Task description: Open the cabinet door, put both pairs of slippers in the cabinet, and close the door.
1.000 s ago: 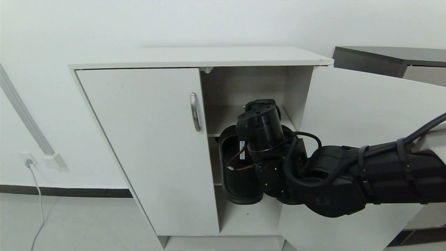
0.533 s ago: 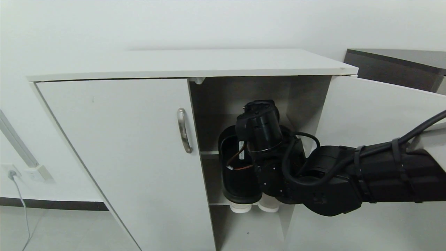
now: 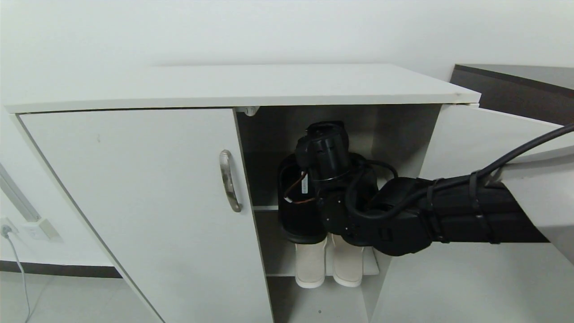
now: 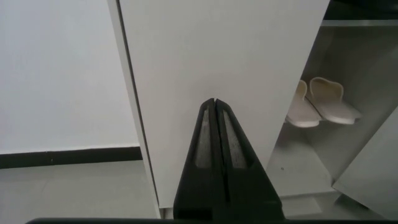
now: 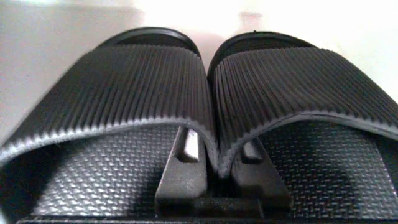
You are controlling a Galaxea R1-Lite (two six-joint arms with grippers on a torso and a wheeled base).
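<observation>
The white cabinet [image 3: 251, 85] has its left door [image 3: 134, 202] closed and its right door [image 3: 471, 148] swung open. My right arm [image 3: 350, 202] is in the open side, holding a pair of black slippers [image 3: 293, 211] about level in front of a shelf edge. My right gripper [image 5: 217, 152] is shut on the black slippers [image 5: 211, 81], pinching their two inner edges together. A pair of white slippers [image 3: 329, 262] lies on the shelf below. My left gripper [image 4: 214, 109] is shut on nothing, low in front of the closed left door [image 4: 217, 50], with the white slippers [image 4: 323, 102] off to one side.
The closed door's metal handle [image 3: 228, 181] sits next to the opening. A dark desk [image 3: 515, 85] stands behind the open door. A wall socket with a cable [image 3: 6, 231] is at the lower left, above the grey floor [image 4: 74, 193].
The whole head view has shifted, so the camera moved. Relative to the shelves, my right arm and the black slippers now sit further in, uncovering the white pair below.
</observation>
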